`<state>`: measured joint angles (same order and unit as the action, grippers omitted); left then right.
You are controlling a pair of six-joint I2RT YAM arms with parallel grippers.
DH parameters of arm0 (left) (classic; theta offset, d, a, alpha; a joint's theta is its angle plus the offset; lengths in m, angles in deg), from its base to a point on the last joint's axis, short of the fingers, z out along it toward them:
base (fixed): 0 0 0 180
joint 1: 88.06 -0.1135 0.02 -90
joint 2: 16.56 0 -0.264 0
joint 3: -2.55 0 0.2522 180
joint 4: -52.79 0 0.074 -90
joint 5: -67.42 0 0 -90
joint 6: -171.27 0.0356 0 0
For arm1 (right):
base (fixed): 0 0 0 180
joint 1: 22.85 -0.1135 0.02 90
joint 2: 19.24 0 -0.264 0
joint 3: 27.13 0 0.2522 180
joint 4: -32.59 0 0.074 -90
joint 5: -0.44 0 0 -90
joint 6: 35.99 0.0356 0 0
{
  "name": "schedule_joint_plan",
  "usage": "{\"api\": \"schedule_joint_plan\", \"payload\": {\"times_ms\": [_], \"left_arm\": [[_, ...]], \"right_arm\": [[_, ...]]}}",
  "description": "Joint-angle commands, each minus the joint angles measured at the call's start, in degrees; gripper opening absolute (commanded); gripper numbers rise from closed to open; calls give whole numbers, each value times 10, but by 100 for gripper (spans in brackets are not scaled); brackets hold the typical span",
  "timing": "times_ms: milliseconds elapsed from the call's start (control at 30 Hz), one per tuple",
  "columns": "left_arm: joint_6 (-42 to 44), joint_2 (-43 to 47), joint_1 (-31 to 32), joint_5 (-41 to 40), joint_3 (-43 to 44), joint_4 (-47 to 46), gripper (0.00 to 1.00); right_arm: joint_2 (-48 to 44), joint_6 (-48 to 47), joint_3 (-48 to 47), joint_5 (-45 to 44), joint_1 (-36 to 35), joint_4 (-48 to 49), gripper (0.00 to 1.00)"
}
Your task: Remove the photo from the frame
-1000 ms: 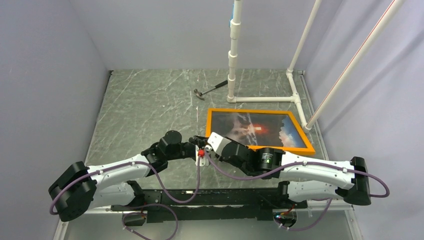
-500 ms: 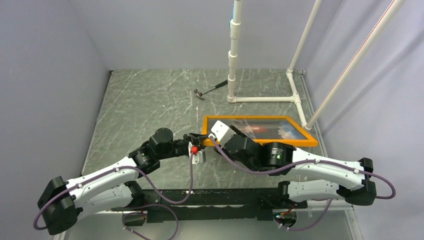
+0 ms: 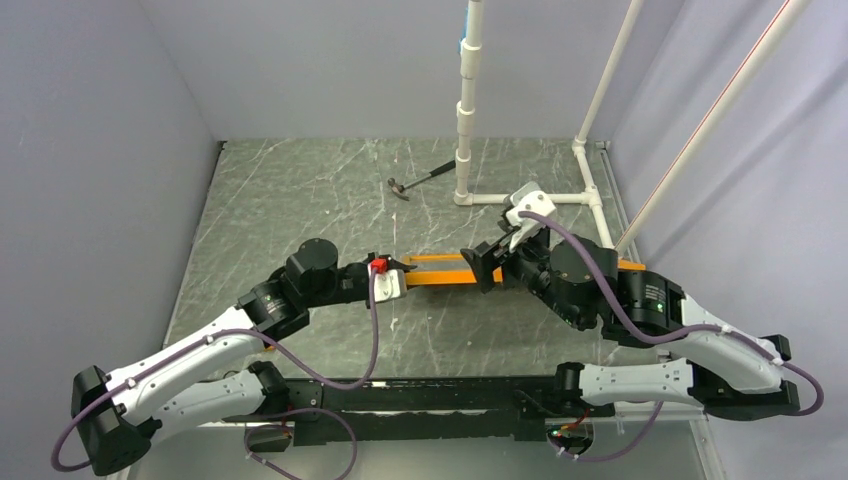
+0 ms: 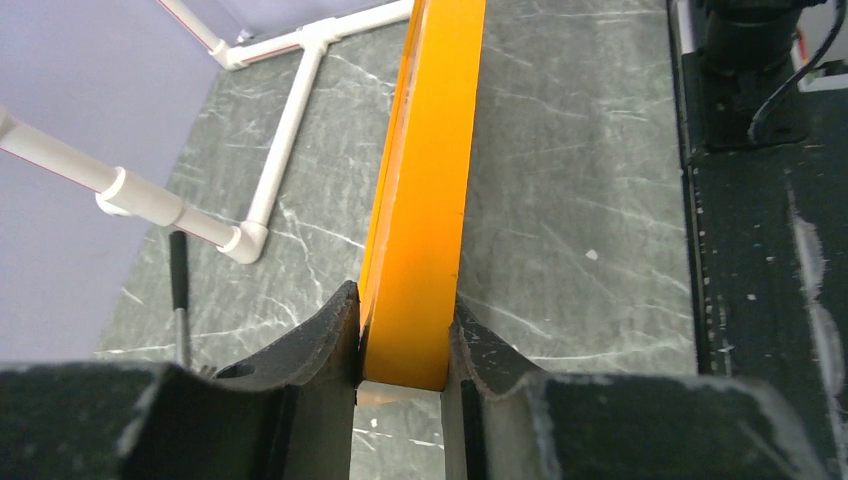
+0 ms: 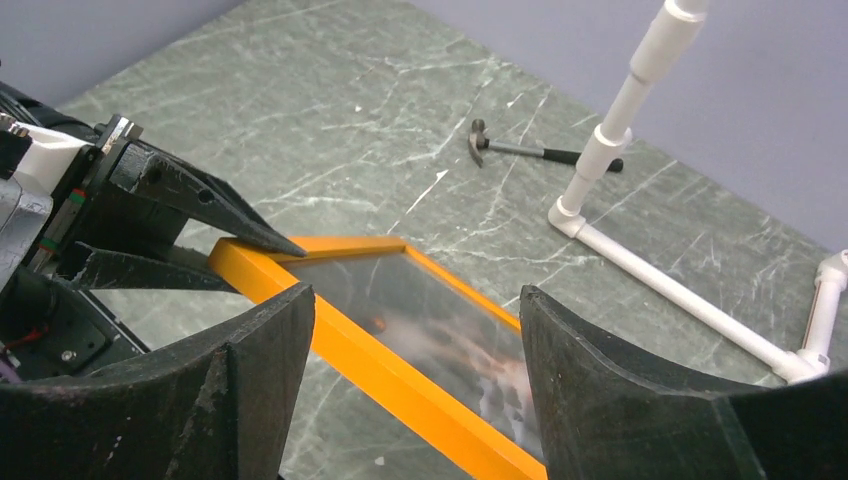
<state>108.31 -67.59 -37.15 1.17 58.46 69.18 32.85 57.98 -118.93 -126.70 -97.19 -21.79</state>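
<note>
The left pincer [image 4: 405,330] clamps one end of the orange frame [image 4: 425,200], which stands tipped on edge over the table [image 3: 290,200], the photo [image 5: 450,330] seated inside it. The right pincer [image 5: 415,295] hangs spread wide just over the frame's rail, gripping nothing.

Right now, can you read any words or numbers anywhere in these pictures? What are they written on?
No words or numbers can be read anywhere.
Small pale marks on the black joint of the right arm: too small to read.
The frame: plain orange, no writing.
The photo: only a picture, no lettering shows.
The hammer: no label shows.
</note>
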Motion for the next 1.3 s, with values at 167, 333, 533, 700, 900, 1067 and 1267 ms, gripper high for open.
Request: {"api": "schedule_joint_plan", "payload": {"times_ms": [167, 333, 533, 700, 900, 1067, 1267], "left_arm": [[-146, -29, -9, 118, 91, 161, 0], [-144, -78, -63, 198, 149, 227, 0], [-159, -108, -125, 278, 179, 230, 0], [-174, -123, -168, 342, 184, 219, 0], [-198, -159, -190, 346, 209, 232, 0], [-208, -178, -202, 354, 220, 235, 0], [-248, -193, -218, 375, 242, 229, 0]], "right_arm": [[-29, 15, -16, -52, 1, 12, 77], [-37, 26, -1, -59, 0, 2, 78], [-34, 37, 4, -61, 1, -6, 78], [-36, 40, 12, -62, 0, -5, 78], [-31, 45, 9, -67, 1, -12, 80], [-35, 48, 6, -75, 1, -12, 80], [-39, 48, 4, -78, 0, -14, 81]]}}
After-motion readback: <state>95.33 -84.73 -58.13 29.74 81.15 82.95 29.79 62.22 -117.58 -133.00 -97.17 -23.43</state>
